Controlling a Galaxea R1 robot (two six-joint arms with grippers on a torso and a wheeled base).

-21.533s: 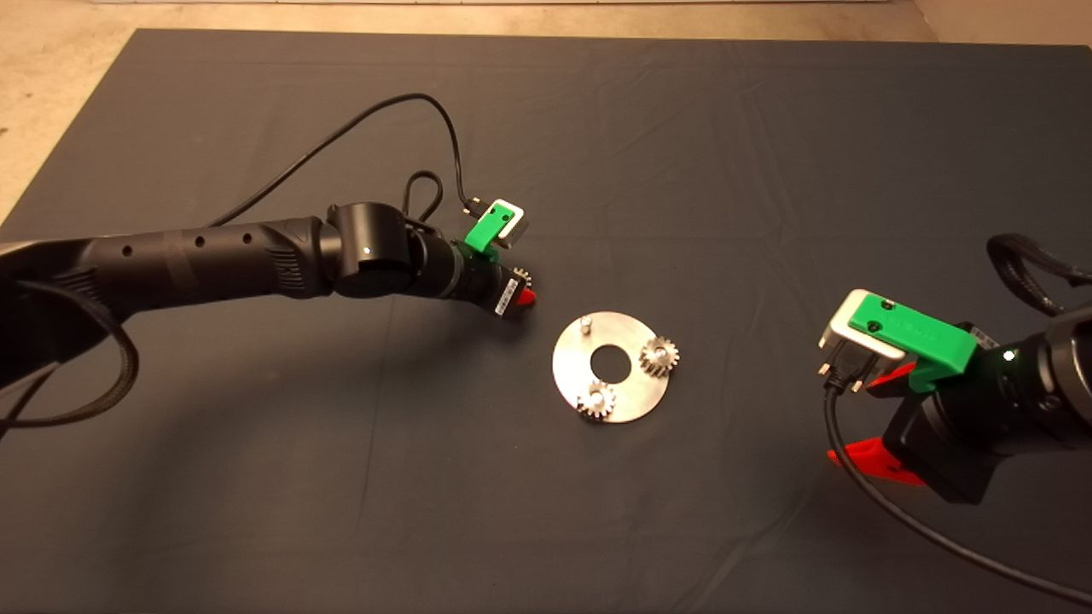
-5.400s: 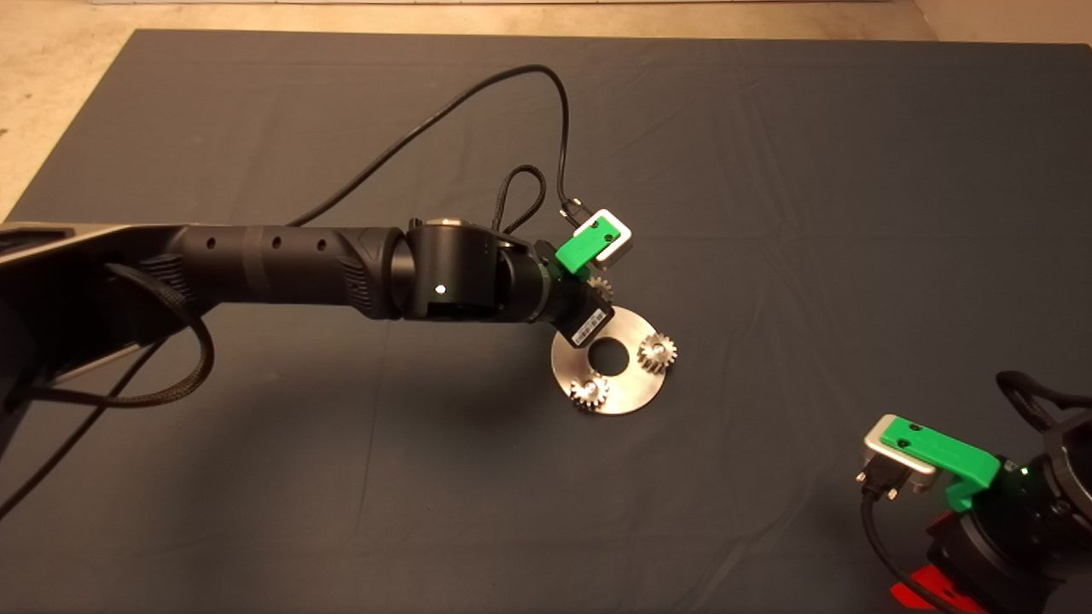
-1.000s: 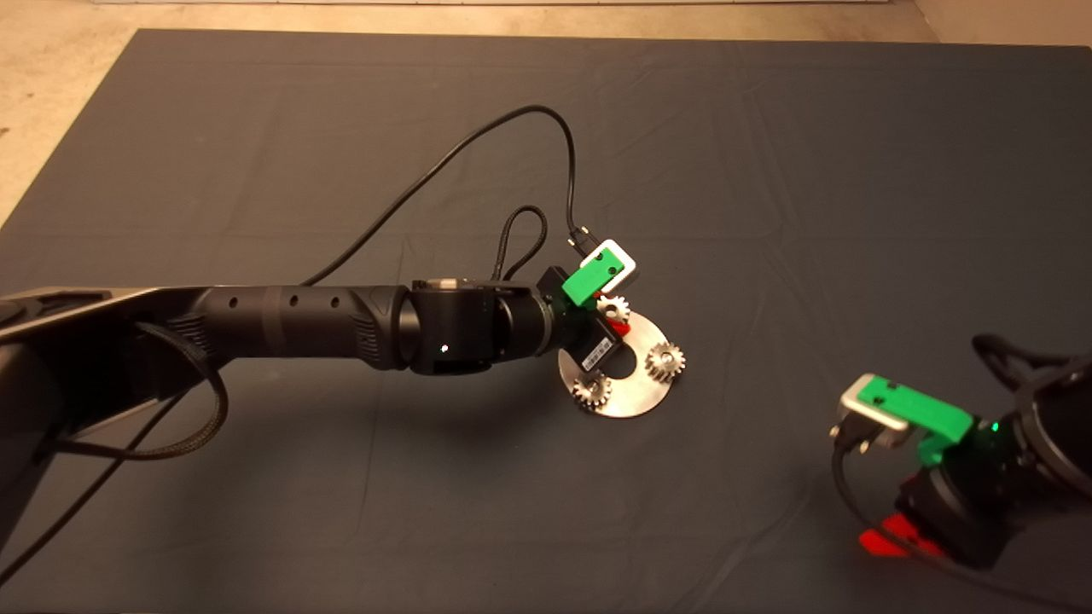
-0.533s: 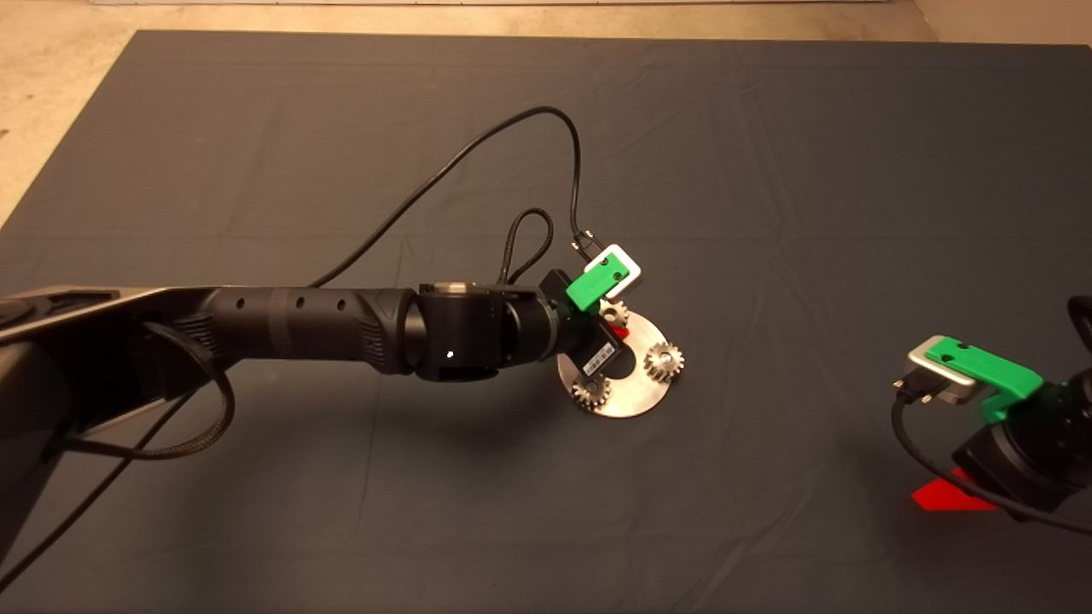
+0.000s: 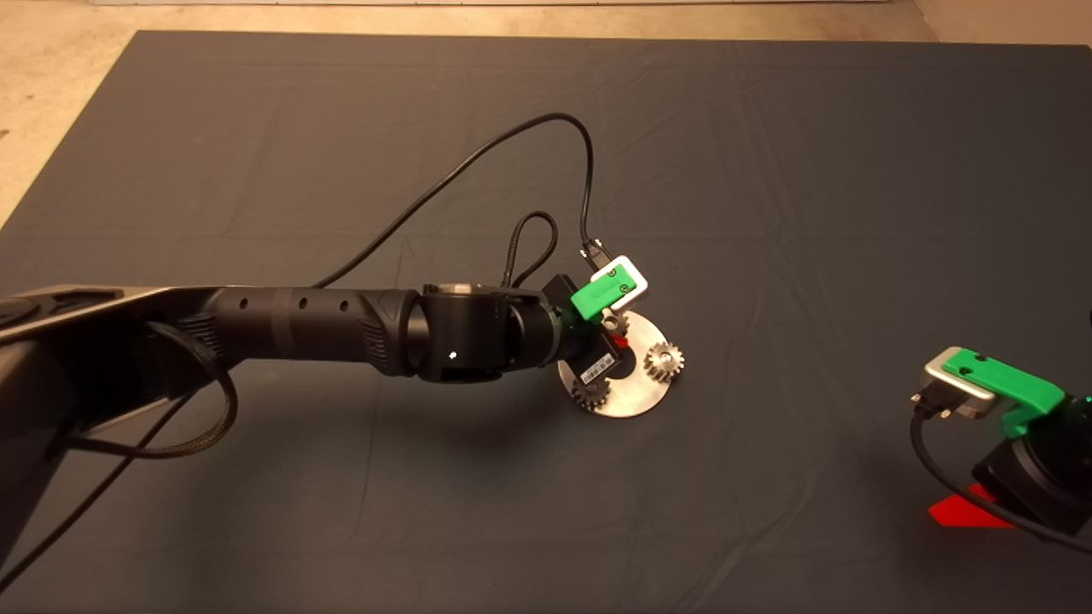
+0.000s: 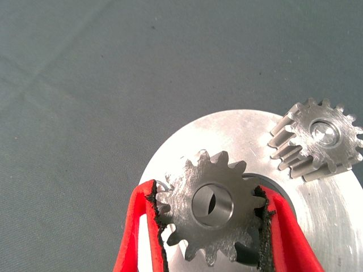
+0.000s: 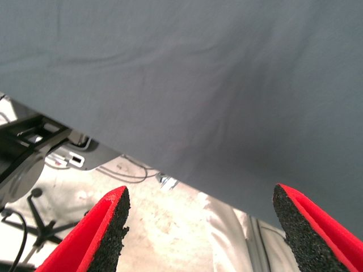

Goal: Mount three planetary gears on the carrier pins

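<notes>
The left gripper [image 6: 210, 224] was clamped on a planetary gear [image 6: 211, 205] just above the carrier disc [image 5: 641, 394], where two gears [image 5: 663, 359] sat on pins, while the right gripper [image 7: 198, 226] waited spread apart at the mat's [image 5: 768, 170] lower right.

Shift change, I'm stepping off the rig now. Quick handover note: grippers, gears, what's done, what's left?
Left gripper: shut on the third gear, held over the carrier disc; no pin shows through its bore, not seated yet.
Right gripper: open, parked at the mat's lower right edge, holding nothing.
Done: two gears are on their pins, the right-side gear and the near gear.
Left: lower the held gear fully onto the last pin, release, retract the left arm.
</notes>
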